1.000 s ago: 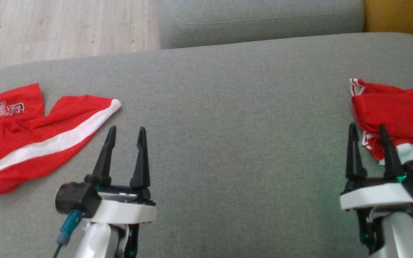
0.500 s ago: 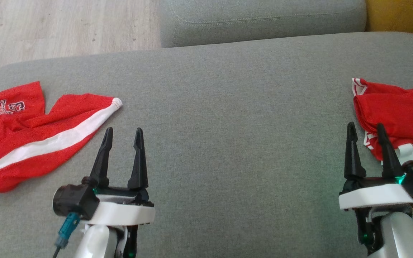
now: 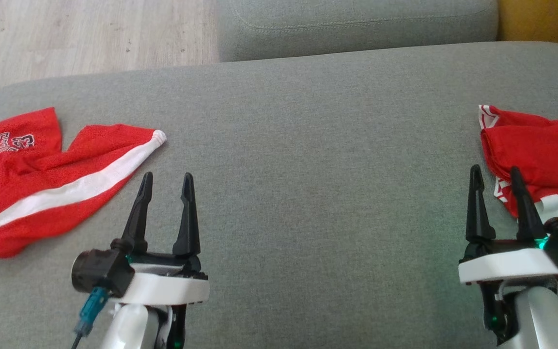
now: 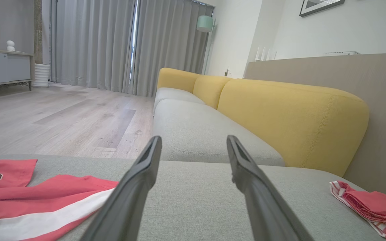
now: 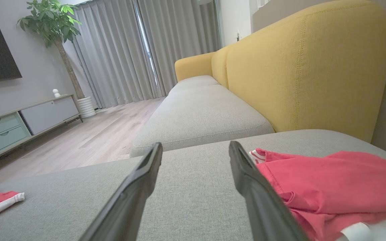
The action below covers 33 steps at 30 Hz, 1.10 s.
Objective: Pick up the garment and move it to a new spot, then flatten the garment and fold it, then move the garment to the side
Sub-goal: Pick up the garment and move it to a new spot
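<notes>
Clearly, the crumpled red-and-white mesh garment [image 3: 41, 194] lies at the left end of the grey fabric sofa cushion [image 3: 308, 169]. Left gripper [image 3: 168, 177] and right gripper [image 3: 495, 169] hover over that cushion, jaws apart, empty; best pinch the garment's near hem.

- Soft, even daylight; the curtains [image 4: 112, 43] ahead of my left end effector [image 4: 193, 137] show a bright slit.
- My fingers [image 4: 136, 187] blur close to the lens.
- Wrist views bow at edges.
</notes>
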Available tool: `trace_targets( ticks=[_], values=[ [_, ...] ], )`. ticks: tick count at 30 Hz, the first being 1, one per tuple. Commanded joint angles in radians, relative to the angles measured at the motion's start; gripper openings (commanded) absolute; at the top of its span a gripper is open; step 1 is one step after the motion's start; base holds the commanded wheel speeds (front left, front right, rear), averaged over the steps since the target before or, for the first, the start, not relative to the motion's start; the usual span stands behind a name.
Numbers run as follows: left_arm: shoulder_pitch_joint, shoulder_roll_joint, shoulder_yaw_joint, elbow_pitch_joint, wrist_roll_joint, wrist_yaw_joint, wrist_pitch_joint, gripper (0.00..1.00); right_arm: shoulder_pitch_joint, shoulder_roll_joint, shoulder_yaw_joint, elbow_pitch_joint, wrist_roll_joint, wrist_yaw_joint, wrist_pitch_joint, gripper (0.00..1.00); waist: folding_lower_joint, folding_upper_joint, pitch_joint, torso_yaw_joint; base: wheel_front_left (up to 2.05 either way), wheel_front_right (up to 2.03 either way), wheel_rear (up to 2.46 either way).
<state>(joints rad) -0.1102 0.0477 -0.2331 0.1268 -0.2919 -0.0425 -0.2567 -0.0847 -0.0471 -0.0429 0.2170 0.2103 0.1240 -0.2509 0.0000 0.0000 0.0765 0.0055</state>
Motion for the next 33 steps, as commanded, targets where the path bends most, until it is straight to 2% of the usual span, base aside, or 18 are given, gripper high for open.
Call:
trace_targets(
  ticks=[1, 10, 25, 33],
  values=[
    [-0.028, 0.003, 0.026, -0.03, 0.004, 0.005, -0.005, 1.0, -0.024, -0.003, 0.021, -0.038, 0.002, 0.007, -0.011, 1.0, 0.0, 0.0, 0.0, 0.001, 0.0, 0.0, 0.0],
    [-0.032, 0.003, 0.023, -0.024, 0.001, 0.008, -0.005, 1.0, -0.021, -0.003, 0.055, -0.034, -0.001, 0.007, -0.011, 1.0, 0.0, 0.0, -0.006, 0.051, 0.0, 0.0, 0.0],
    [-0.007, 0.003, 0.055, -0.017, 0.022, 0.027, -0.005, 1.0, 0.003, -0.003, 0.14, -0.026, 0.014, 0.007, -0.011, 1.0, 0.0, 0.0, -0.038, 0.279, 0.0, 0.0, 0.0],
    [0.009, 0.003, 0.069, -0.015, 0.03, 0.025, -0.005, 1.0, 0.012, -0.003, 0.163, -0.018, 0.027, 0.007, -0.011, 1.0, 0.0, 0.0, -0.05, 0.359, 0.0, 0.0, 0.0]
  ],
)
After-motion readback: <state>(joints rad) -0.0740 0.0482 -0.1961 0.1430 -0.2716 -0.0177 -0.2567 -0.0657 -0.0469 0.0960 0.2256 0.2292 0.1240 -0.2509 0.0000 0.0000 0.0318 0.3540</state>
